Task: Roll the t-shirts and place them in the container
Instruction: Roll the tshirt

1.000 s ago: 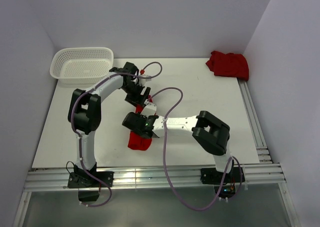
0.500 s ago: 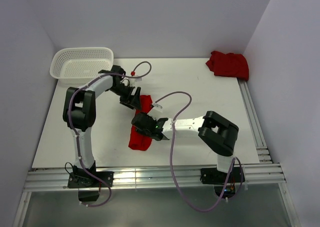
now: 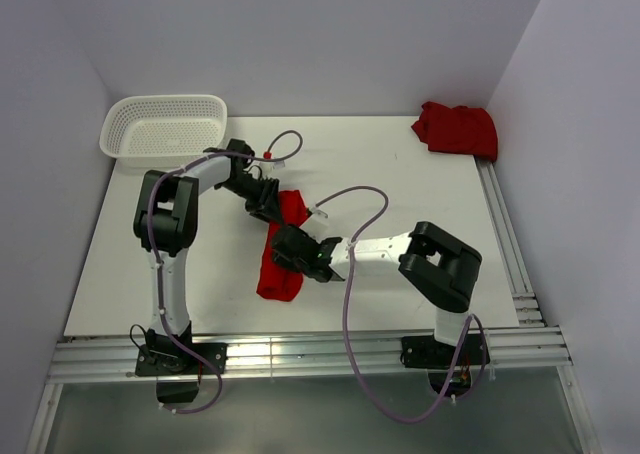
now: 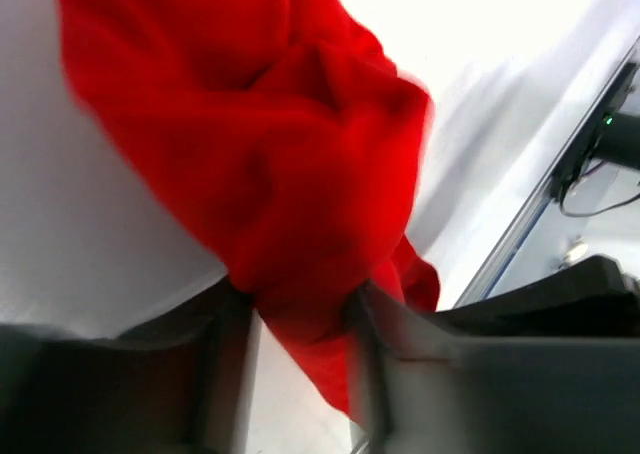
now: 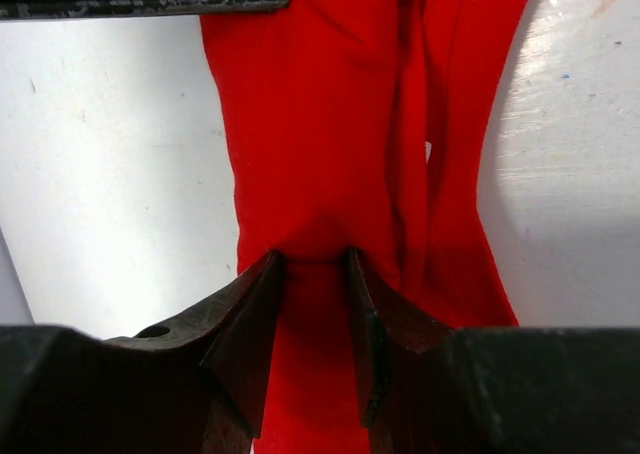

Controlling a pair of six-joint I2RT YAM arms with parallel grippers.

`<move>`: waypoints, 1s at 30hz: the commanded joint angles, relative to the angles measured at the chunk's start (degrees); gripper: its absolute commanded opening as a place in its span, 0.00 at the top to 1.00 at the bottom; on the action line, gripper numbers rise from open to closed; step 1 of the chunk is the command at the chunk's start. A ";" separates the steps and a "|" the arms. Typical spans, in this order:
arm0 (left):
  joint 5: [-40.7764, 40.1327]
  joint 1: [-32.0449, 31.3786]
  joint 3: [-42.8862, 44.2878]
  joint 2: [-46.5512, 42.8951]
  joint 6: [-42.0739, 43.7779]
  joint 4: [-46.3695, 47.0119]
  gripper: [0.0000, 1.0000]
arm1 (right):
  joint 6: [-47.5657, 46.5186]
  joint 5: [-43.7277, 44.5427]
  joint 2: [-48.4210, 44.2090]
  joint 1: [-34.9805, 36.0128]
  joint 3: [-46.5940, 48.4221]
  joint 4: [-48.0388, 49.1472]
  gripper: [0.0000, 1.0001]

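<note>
Red folded t-shirt [image 3: 280,274] lies central on the table [image 3: 150,274]; the wrist views and the top view show the left gripper [image 4: 297,309] and the right gripper [image 5: 312,259] each pinching a fold of it. A second t-shirt [image 3: 457,129] sits crumpled far right, a white basket [image 3: 165,129] far left. A second ago the left gripper stood wider, not yet clamped.

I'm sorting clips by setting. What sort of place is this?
Probably a lab test cell: plain walls box in a white table, the left arm and right arm are bolted to aluminium rails, and the props are a mesh basket, a red t-shirt and a second t-shirt.
</note>
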 commanded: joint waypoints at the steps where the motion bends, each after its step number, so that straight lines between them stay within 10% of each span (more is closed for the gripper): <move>1: -8.81 -0.40 2.90 -0.05 -2.42 -0.71 0.72 | -2.07 -0.39 4.01 -0.10 0.37 -14.57 0.59; 8: -24.19 -1.71 3.77 -3.04 -3.92 -4.31 0.99 | -4.09 4.53 4.02 0.60 7.59 -22.93 0.49; 16: -32.66 -4.09 5.71 -4.19 -3.65 -8.35 1.00 | -5.06 14.82 5.77 3.59 24.35 -40.76 0.43; 30: -37.85 -7.95 7.82 -1.90 -4.36 -11.70 1.00 | -12.00 15.88 18.25 5.17 45.64 -45.09 0.43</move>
